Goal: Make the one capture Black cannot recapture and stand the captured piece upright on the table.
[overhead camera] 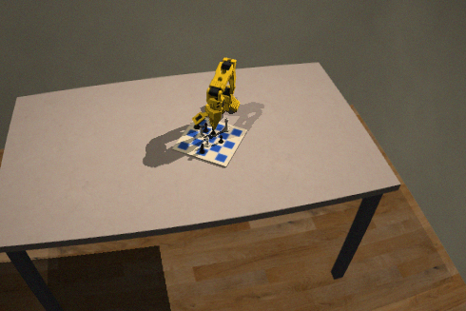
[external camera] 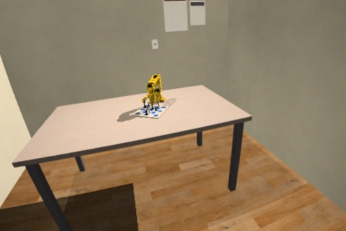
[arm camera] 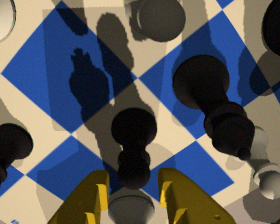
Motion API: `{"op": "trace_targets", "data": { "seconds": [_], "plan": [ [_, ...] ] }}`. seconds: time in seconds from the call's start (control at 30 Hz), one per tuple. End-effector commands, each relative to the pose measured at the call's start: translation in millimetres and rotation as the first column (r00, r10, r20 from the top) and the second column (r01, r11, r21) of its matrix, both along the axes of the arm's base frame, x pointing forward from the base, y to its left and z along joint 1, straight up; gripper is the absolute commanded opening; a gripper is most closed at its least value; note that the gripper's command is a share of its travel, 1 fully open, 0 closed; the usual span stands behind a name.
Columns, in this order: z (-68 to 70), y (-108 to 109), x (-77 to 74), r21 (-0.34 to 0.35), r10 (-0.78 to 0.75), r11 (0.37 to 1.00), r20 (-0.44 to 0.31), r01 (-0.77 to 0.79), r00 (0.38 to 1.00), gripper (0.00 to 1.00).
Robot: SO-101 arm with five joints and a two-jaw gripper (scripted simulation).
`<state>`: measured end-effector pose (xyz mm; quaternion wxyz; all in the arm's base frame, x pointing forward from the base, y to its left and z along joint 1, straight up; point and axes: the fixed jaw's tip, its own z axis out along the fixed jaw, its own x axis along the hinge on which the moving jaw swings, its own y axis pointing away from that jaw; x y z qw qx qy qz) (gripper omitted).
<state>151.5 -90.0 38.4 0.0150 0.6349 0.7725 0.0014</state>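
On the blue and cream board my gripper points down, narrowly open. Its fingertips stand on either side of the head of a black pawn, with gaps at both sides in the wrist view. The pawn stands upright. The tall white king stands on the arm's side of that pawn; the wrist view cuts off its top. Another black pawn stands to the wrist view's left. A black bishop-like piece stands to the right.
A white pawn stands close to the right finger's side. Two white pieces and a tall black piece stand farther out. Another black piece stands near the board's front-left edge.
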Motion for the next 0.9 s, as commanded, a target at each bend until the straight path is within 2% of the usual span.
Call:
{"op": "trace_targets", "data": {
  "seconds": [0.0, 0.27, 0.87],
  "plan": [
    [-9.1, -1, -1.5, 0.006, -0.005, 1.0, -0.008, 0.005, 1.0, 0.09],
    [-18.9, -1, -1.4, 0.006, -0.005, 1.0, -0.008, 0.005, 1.0, 0.09],
    [-23.8, 2, -4.5, 0.006, -0.005, 1.0, -0.008, 0.005, 1.0, 0.09]
  ]
}}
